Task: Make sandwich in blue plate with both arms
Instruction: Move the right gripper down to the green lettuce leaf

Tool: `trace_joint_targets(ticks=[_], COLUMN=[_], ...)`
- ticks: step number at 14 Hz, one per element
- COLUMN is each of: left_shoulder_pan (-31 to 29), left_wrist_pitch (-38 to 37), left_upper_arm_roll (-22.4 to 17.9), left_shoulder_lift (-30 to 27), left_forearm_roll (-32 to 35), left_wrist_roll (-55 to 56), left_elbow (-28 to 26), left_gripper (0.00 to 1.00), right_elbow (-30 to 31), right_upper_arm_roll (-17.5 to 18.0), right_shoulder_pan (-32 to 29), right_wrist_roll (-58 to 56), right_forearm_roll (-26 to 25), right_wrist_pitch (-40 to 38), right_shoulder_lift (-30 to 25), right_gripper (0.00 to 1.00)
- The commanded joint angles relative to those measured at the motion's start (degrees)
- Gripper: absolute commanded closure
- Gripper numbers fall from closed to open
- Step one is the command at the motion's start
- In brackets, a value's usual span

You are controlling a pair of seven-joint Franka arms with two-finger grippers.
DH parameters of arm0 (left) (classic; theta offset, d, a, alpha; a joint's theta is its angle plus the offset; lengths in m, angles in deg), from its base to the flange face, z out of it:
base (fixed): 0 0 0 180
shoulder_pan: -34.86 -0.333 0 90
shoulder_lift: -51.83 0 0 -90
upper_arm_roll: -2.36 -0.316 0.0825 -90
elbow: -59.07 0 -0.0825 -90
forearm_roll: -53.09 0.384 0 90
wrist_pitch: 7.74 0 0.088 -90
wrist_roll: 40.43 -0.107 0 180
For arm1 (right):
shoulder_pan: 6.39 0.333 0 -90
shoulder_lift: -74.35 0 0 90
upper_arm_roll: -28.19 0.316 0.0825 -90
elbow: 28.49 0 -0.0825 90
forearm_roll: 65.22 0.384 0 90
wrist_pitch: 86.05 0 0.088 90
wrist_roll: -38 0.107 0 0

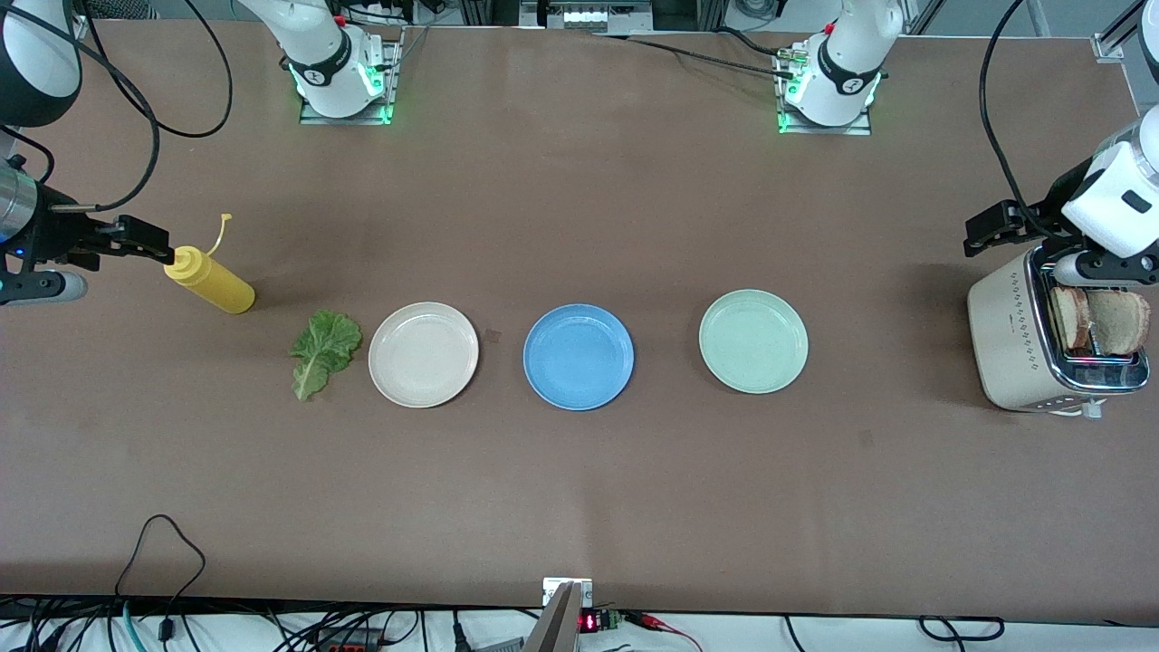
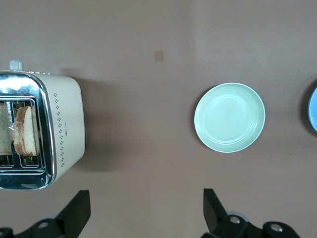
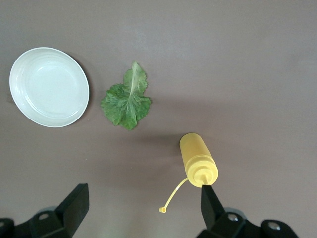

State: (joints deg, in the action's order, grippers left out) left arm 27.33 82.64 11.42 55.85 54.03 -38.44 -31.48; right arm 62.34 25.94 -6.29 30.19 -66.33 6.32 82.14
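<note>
The empty blue plate (image 1: 578, 356) sits mid-table between a beige plate (image 1: 423, 354) and a pale green plate (image 1: 752, 340). Two toasted bread slices (image 1: 1100, 319) stand in a toaster (image 1: 1005, 335) at the left arm's end; they also show in the left wrist view (image 2: 27, 131). A lettuce leaf (image 1: 323, 351) lies beside the beige plate, and shows in the right wrist view (image 3: 127, 99). My left gripper (image 1: 996, 226) is open and empty, up in the air beside the toaster (image 2: 67, 124). My right gripper (image 1: 140, 240) is open and empty, over the tip of a yellow squeeze bottle (image 1: 210, 281).
The yellow bottle (image 3: 197, 158) stands upright with its cap hanging open on a strap, at the right arm's end. A bare brown table stretches toward the front camera. The pale green plate (image 2: 229, 117) and the beige plate (image 3: 48, 87) hold nothing.
</note>
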Motion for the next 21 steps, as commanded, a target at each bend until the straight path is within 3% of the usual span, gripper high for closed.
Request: trace_joint_targets(ticks=[1, 10, 15, 17, 21], left_shoulder_pan=[-0.9, -3.8, -5.5, -7.8, -12.9], left_wrist_pitch=[-0.2, -0.6, 0.0, 0.1, -0.1], left_upper_arm_roll=[0.6, -0.1, -0.2, -0.3, -0.2], left_shoulder_lift=[-2.4, 0.8, 5.8, 7.4, 12.4], left_forearm_roll=[-0.9, -1.7, -0.7, 0.6, 0.7], left_wrist_roll=[-0.2, -1.3, -1.3, -1.3, -2.1], left_elbow=[-2.5, 0.3, 1.4, 1.8, 3.6], left_gripper=[0.0, 0.0, 0.0, 0.0, 0.0], right_elbow=[0.0, 0.0, 0.3, 1.8, 10.4], right_upper_arm_roll=[0.1, 0.1, 0.1, 0.2, 0.3], right_shoulder_pan=[-0.2, 0.2, 0.0, 0.7, 3.1], right_wrist_roll=[0.2, -0.2, 0.3, 1.9, 5.0], right_forearm_roll=[0.0, 0.0, 0.5, 0.5, 0.5], right_wrist_pitch=[0.2, -0.5, 0.5, 6.2, 23.1], right_shoulder_lift=[-0.5, 2.3, 5.6, 7.5, 10.4], right_gripper=[0.0, 0.0, 0.0, 0.0, 0.0])
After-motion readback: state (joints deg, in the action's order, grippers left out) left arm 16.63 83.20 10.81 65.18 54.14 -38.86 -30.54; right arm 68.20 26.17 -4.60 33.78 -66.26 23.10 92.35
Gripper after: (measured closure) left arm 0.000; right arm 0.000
